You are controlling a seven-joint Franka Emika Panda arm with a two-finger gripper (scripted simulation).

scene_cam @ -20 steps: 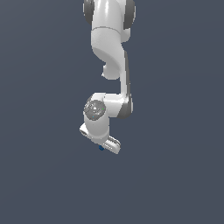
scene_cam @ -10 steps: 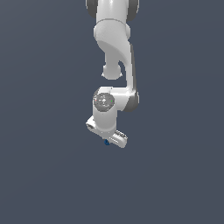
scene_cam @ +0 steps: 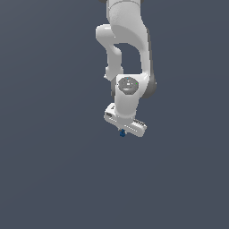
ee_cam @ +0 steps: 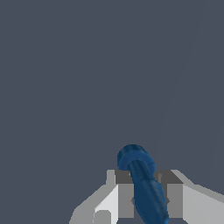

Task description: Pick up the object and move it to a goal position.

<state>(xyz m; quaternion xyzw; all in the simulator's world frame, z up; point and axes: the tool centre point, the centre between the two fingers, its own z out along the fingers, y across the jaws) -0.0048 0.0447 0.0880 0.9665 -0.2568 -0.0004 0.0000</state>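
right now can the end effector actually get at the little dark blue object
Yes, it looks that way: the end effector already seems closed on the dark blue object, whose shaft sits between the two fingers in the wrist view. In the exterior view it shows just beneath the end effector, with nothing else nearby.

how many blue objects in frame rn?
1. The dark blue object sits clamped between the gripper fingers; in the exterior view it pokes out just below the gripper. Nothing else visible on the grey background.
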